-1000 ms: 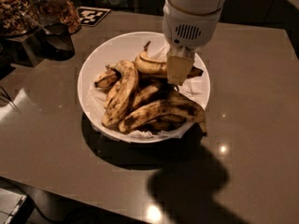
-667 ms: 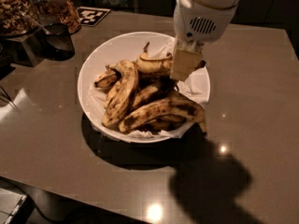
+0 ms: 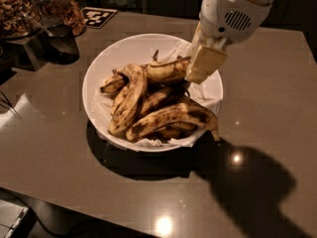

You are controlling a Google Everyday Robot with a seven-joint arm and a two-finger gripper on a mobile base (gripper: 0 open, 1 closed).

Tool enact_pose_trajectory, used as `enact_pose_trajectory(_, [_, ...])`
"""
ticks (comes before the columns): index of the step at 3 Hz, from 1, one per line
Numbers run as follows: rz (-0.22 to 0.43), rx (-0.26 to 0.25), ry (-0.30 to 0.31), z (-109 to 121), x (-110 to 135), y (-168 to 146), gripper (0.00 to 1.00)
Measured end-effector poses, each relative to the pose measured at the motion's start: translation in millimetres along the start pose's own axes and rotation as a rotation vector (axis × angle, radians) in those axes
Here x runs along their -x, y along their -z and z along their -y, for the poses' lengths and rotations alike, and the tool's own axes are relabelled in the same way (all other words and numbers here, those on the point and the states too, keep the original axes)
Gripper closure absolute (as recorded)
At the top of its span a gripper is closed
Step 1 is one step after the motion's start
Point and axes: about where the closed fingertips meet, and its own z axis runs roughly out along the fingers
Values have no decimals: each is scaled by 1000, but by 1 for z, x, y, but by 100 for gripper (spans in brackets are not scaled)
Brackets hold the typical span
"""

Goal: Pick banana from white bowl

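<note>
The white bowl point(image 3: 97, 71) sits mid-table, lined with crumpled paper and piled with several overripe bananas. The banana point(image 3: 166, 70) lies across the top of the pile at the bowl's far side, its thin dark stem pointing up. My gripper point(image 3: 196, 76) comes down from the upper right over the bowl's far right rim. It is shut on the banana's right end, and its cream finger point(image 3: 205, 62) covers that end. The banana's left part still rests against the pile.
A thick black-blotched banana point(image 3: 173, 116) lies along the bowl's near side, and another point(image 3: 130, 100) lies on the left. Jars of nuts point(image 3: 15, 4) and a dark cup point(image 3: 62, 43) stand at the back left. A black-and-white tag point(image 3: 99, 16) lies behind the bowl. The table's near edge runs bottom left.
My gripper has moved right and slightly up from over the bowl's middle toward its right rim. The top banana has shifted a little to the right with it.
</note>
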Motion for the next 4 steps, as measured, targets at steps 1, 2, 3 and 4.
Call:
enact_pose_trajectory(1, [68, 37, 13, 0, -3, 4, 100])
enact_pose_trajectory(2, [169, 64, 21, 1, -12, 16, 100])
enact_pose_trajectory(3, [251, 72, 9, 3, -29, 29, 100])
enact_pose_trajectory(4, [306, 70, -3, 8, -50, 40, 100])
